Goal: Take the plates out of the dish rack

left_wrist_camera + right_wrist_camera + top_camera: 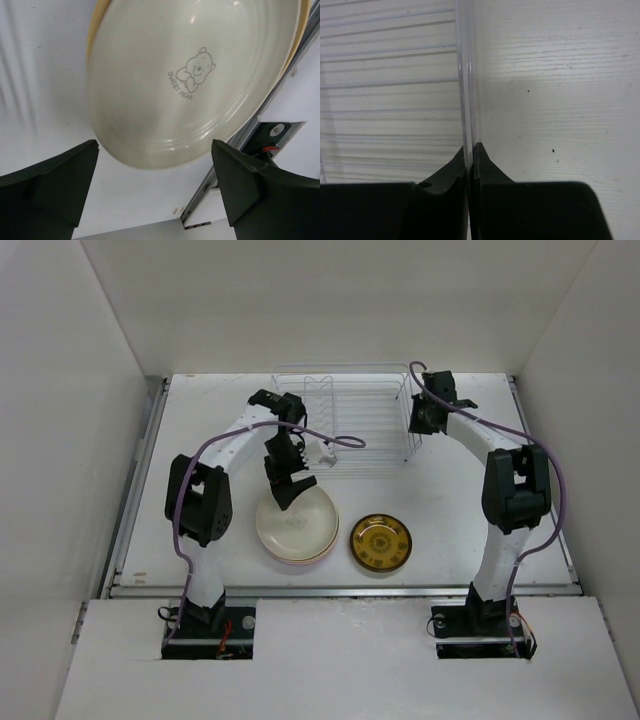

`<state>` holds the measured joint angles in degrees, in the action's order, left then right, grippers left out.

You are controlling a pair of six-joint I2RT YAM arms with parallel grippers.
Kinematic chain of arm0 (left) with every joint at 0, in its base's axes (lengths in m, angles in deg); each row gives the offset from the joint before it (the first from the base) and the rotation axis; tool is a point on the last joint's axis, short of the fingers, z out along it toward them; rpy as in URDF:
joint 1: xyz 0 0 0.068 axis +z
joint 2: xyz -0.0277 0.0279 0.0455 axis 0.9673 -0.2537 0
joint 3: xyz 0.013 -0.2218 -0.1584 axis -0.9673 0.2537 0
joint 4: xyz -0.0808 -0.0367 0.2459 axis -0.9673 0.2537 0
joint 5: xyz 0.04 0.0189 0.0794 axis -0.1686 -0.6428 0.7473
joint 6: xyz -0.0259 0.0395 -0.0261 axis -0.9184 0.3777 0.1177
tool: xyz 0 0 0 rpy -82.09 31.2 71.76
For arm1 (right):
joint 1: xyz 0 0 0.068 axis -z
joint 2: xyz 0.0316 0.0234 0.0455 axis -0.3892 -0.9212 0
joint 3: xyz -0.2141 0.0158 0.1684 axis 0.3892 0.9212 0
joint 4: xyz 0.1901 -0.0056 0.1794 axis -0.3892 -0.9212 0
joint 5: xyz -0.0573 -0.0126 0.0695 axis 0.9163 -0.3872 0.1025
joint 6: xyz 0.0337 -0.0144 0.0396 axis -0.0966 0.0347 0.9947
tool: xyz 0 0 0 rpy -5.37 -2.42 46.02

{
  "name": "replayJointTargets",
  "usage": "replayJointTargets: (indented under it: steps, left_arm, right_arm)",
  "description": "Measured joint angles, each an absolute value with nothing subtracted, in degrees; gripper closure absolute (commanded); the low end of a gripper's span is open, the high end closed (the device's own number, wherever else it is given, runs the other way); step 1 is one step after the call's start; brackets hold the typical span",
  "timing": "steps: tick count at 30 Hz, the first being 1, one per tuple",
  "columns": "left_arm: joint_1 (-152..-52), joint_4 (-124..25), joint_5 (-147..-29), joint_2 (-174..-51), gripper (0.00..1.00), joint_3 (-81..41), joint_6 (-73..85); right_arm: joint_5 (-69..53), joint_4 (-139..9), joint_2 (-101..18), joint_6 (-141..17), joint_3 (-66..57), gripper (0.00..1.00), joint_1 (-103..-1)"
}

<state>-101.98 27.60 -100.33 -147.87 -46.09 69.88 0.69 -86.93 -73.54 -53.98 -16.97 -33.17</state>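
The wire dish rack [345, 425] stands at the back middle of the table, with no plates showing in it. A stack of plates, a cream one [296, 522] on top with pink and yellow rims under it, lies in front of the rack. The cream plate [195, 75] has a bear print. A dark brown-and-yellow patterned plate [381, 542] lies to its right. My left gripper [287, 483] hangs open and empty just above the stack's far edge [155, 150]. My right gripper [418, 420] is shut on the rack's right rim wire [465, 75].
A metal rail [340, 589] runs along the table's front edge, also in the left wrist view [250, 135]. White walls close in the left, right and back sides. The left arm's purple cable loops over the rack's front.
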Motion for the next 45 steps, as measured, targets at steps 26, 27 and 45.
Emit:
replayJointTargets:
  steps: [26,27,45]
  left_arm:
    - [-75.73,14.81,-102.56,-133.83,0.01,-52.59,34.08]
    - [-75.05,13.96,-101.58,-133.44,0.01,-52.48,32.50]
    - [-68.12,3.58,-50.26,-120.72,0.00,-45.94,11.78]
  right_arm:
    - [3.64,-87.23,-70.00,-54.25,-14.36,0.13,-34.26]
    - [3.91,-87.43,-69.67,-54.62,-14.65,0.07,-34.26]
    - [56.32,-102.12,-34.61,-47.54,-24.13,0.00,-34.43]
